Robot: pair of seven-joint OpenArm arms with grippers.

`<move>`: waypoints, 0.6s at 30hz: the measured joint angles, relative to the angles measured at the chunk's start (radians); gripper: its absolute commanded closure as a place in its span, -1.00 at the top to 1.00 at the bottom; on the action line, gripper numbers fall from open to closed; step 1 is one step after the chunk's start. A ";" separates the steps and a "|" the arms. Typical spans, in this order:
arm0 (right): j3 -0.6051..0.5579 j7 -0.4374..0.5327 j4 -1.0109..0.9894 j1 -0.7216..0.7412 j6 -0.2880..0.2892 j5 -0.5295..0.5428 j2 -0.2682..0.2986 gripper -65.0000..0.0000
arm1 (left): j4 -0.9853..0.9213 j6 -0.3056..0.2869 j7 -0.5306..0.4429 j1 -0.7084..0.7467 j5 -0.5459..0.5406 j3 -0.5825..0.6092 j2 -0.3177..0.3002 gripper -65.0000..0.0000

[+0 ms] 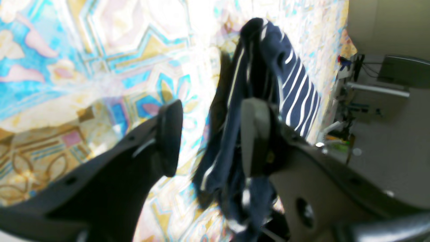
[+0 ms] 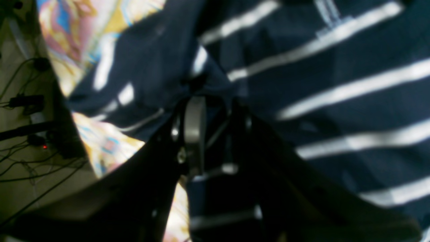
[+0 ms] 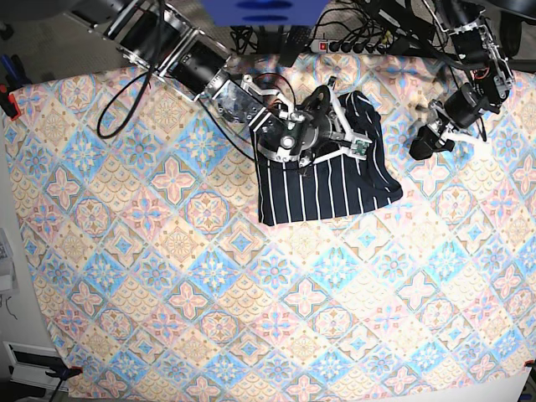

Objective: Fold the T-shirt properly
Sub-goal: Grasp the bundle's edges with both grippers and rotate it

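No readable brand, label or writing anywhere; a small pale tag shape shows on the cloth in the right wrist view, too blurred to read.

One dark navy short-sleeved T-shirt with thin white stripes (image 3: 327, 180), lying on the pastel patterned tablecloth (image 3: 209, 293) that covers the bench, in the upper middle of the base view. It's a rough rectangle, partly bunched along its upper edge. Stripes run from the far edge toward the near edge in the base view. Long axis: can't call it, the patch is close to square. Right-hand lower corner bulges out, rounded.

My right fingers (image 3: 322, 126) are above the shirt's upper part. Right wrist view: fingers (image 2: 195, 124) part open with dark striped cloth below them, not pinching the shirt (image 2: 336, 111).

My left fingers (image 3: 423, 144) are off the shirt's right side, over bare tablecloth in the base view, close to the shirt. Left wrist view: the two fingers (image 1: 169, 137) are part open. Striped cloth (image 1: 268, 84) shows in the gap and behind the right-hand finger; whether it touches that finger I can't tell, too blurred.

Two arms in view. A black power strip (image 3: 352, 46) with cables lies past the far bench edge.
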 measured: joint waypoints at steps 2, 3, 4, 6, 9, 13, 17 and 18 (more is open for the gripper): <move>0.027 -0.014 0.103 -0.005 0.004 -0.002 0.032 -0.60 | 0.001 -0.001 -0.006 0.013 -0.006 0.000 -0.014 -0.15; 0.045 -0.011 0.154 -0.007 -0.004 0.000 0.047 -0.60 | 0.002 -0.002 -0.012 0.019 -0.006 -0.001 -0.019 -0.15; 0.066 -0.003 0.205 -0.009 -0.003 0.000 0.055 -0.60 | 0.002 -0.001 -0.002 0.031 -0.004 0.000 -0.029 -0.15; 0.122 0.003 0.290 -0.015 -0.002 0.002 0.062 -0.60 | 0.007 -0.002 0.000 0.056 -0.003 0.019 -0.053 -0.15; 0.201 -0.010 0.342 -0.016 0.002 0.007 0.076 -0.60 | 0.138 0.005 0.000 0.113 0.010 0.055 -0.086 -0.15; 0.257 -0.005 0.305 -0.010 -0.005 0.001 0.094 -0.60 | 0.333 -0.008 -0.002 0.153 -0.007 0.086 -0.091 -0.15; 0.290 0.018 0.245 0.023 -0.002 -0.004 0.098 -0.60 | 0.452 -0.006 -0.001 0.179 0.075 0.156 -0.092 -0.15; 0.306 0.047 0.238 0.031 -0.002 -0.002 0.095 -0.60 | 0.470 -0.006 0.001 0.189 0.095 0.178 -0.092 -0.15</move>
